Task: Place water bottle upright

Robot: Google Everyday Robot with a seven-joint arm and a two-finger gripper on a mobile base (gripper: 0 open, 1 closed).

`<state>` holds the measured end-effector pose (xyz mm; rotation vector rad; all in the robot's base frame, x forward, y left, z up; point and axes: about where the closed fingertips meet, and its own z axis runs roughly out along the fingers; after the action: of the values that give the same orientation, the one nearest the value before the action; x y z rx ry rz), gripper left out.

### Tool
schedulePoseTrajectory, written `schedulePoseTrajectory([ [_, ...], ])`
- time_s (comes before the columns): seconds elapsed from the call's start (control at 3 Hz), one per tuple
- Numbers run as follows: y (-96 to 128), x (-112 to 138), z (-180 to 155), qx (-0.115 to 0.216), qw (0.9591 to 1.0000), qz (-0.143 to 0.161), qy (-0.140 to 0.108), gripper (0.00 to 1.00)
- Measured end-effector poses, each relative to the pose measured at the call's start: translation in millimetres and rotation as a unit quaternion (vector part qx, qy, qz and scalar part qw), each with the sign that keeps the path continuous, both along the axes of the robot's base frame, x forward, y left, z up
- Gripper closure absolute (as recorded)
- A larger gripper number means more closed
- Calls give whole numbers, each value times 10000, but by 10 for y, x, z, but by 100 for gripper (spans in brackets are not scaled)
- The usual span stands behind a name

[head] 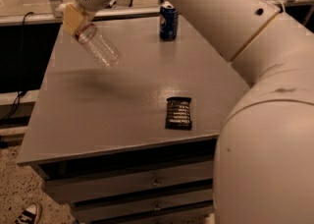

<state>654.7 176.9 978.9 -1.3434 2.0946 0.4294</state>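
While the arm is stretching over the back left corner of the table (98,115), the gripper (76,21) is pinching the water bottle (100,48) by its neck end, its jaws pressing in on either side. The water bottle is hanging tilted, its base pointing down toward the table's middle, and it seems to be floating clear of the surface, judging by the soft shadow beneath. A blue soda can (168,20) is standing upright by the back edge, well apart. A dark snack packet (178,113) is lying flat near the front right edge.
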Motion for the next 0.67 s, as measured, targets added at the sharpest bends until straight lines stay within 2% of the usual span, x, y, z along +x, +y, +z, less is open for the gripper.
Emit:
schedulePoseTrajectory([
  [0.33, -277, -61, 346, 849, 9949, 404, -366, 100],
  [0.67, -560, -222, 595, 1690, 9798, 819, -686, 100],
])
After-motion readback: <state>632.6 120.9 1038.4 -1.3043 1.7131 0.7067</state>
